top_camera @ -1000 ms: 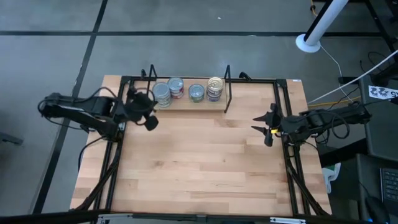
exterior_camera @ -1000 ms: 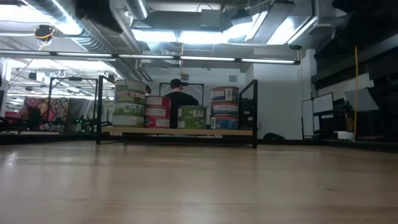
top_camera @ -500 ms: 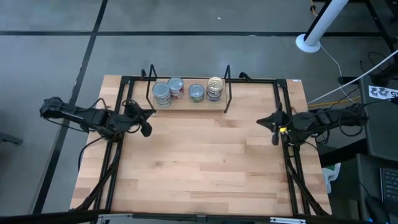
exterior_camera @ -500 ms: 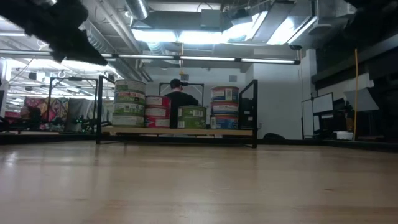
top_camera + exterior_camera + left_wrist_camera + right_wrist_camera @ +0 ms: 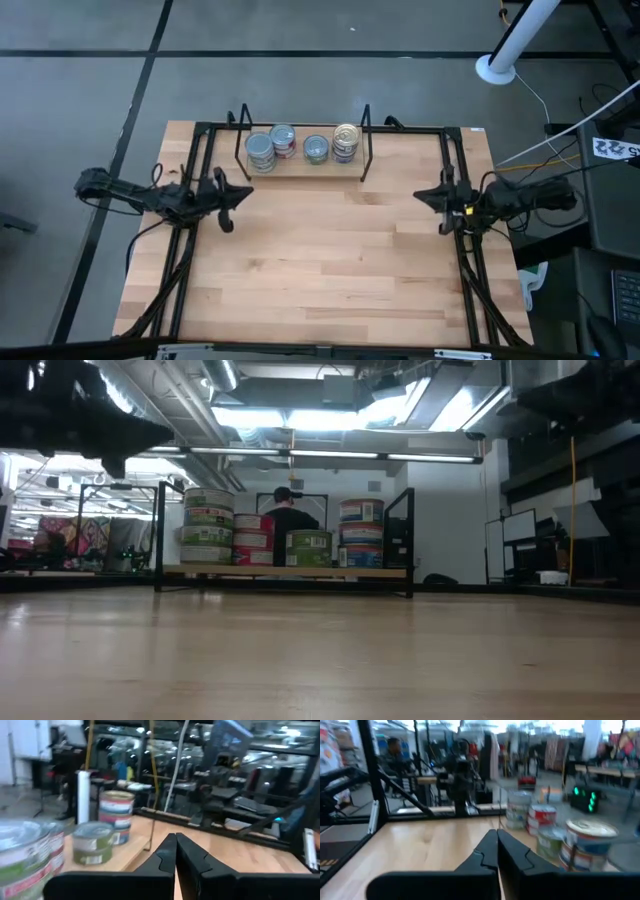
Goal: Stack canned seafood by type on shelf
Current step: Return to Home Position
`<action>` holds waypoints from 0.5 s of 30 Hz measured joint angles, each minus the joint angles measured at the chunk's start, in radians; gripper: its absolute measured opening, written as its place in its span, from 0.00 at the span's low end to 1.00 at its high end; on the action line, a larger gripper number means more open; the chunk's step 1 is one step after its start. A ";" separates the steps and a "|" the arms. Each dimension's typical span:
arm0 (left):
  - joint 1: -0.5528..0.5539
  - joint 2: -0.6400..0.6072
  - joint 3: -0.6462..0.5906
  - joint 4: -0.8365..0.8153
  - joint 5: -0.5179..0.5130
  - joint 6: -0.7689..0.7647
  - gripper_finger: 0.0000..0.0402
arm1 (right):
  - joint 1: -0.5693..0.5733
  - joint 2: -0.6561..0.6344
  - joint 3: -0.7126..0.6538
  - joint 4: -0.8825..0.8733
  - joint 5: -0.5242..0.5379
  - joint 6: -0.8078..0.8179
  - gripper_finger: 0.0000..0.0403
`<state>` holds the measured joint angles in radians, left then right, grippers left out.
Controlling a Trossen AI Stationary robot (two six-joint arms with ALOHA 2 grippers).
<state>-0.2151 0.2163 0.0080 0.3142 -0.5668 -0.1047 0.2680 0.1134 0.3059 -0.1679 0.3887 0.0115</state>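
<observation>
While cans [image 5: 300, 148] line shelf [image 5: 366, 145], grippers [image 5: 244, 192] [image 5: 421, 195] at edges

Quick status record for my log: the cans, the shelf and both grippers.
cans: four piles in a row, namely green-white stack, red stack, green pile, blue-red stack
shelf: at the table's far edge, holding every can in view
left gripper: shut, empty, near the table's left side, off the shelf
right gripper: shut, empty, near the right side
</observation>
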 joint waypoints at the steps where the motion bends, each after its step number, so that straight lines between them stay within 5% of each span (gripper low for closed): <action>1: 0.001 -0.006 0.000 0.004 0.019 0.021 0.01 | 0.000 -0.005 -0.026 0.047 -0.010 -0.026 0.02; 15: 0.089 -0.074 0.001 0.012 0.113 0.272 0.01 | 0.000 -0.007 -0.173 0.163 -0.110 -0.114 0.01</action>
<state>-0.1264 0.1418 0.0086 0.3262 -0.4535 0.1675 0.2680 0.1066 0.1329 -0.0049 0.2784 -0.1022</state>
